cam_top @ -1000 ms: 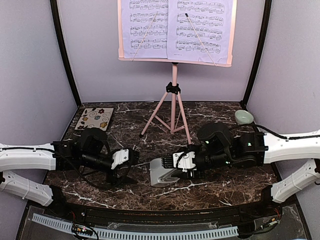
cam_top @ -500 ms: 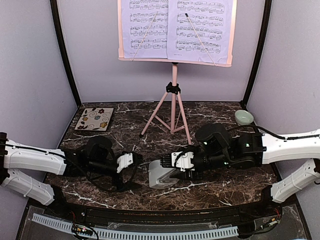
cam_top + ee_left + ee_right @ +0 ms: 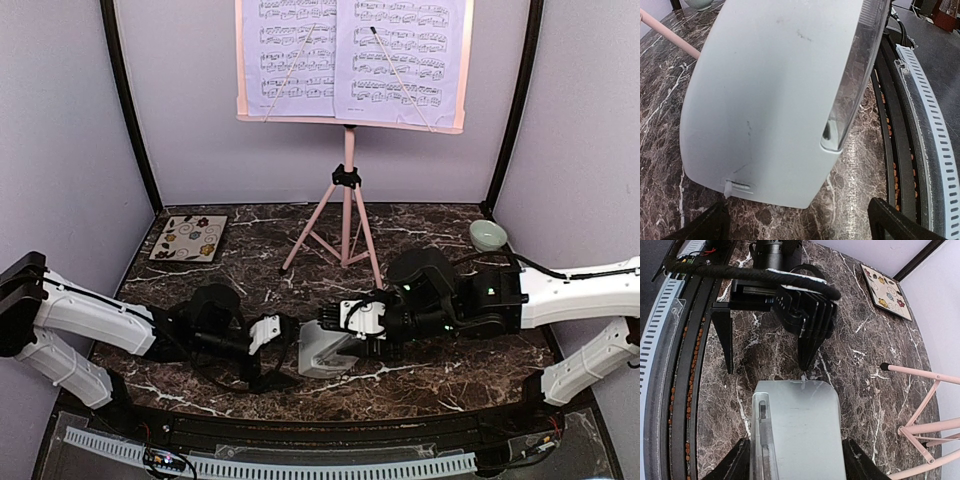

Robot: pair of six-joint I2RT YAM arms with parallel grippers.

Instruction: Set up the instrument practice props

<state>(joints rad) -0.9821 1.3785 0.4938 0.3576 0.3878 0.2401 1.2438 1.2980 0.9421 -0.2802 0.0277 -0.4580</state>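
Dark marble table (image 3: 420,225), lavender walls. At 12 o'clock the stand (image 3: 349,215) carries both pages (image 3: 350,60). The metronome (image 3: 325,348) is held tilted above the table toward 6 o'clock. The right gripper (image 3: 795,462) clasps its body from 3 o'clock, and the left gripper (image 3: 800,222), spread wide, faces its end from 9 o'clock.

This looks like a handover or a righting. The left should straddle the flat faces squarely before closing, and only then should the right let go.

Since half a second ago the left gripper has reached in closer; the stand is unchanged.
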